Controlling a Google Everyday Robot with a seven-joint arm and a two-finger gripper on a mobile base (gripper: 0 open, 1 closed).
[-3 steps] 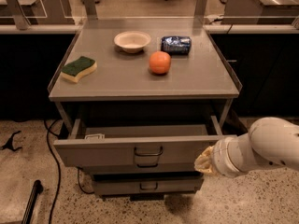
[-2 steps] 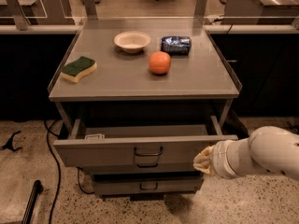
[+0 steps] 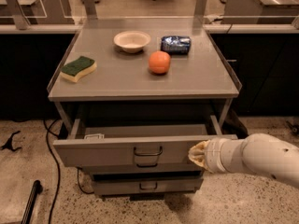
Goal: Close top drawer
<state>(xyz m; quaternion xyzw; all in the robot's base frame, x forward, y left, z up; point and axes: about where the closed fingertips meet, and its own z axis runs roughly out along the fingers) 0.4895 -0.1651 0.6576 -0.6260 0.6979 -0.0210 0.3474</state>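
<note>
The top drawer [image 3: 107,150] is a wide grey metal front with a small dark wire handle [image 3: 147,151]. It stands pulled out from the grey cabinet, its inside partly showing. My gripper [image 3: 196,154] comes in from the right on a white arm [image 3: 254,158] and rests against the right end of the drawer front. A narrower drawer front [image 3: 147,185] sits below, pushed in further.
On the cabinet top [image 3: 117,85] lie a green-and-yellow sponge [image 3: 78,68], a white bowl [image 3: 131,41], an orange [image 3: 159,62] and a blue packet [image 3: 175,44]. A black cable [image 3: 52,148] runs down the left side. Speckled floor surrounds the cabinet.
My arm has shifted slightly, the gripper staying against the right end of the drawer front. The drawer looks about as far out as before.
</note>
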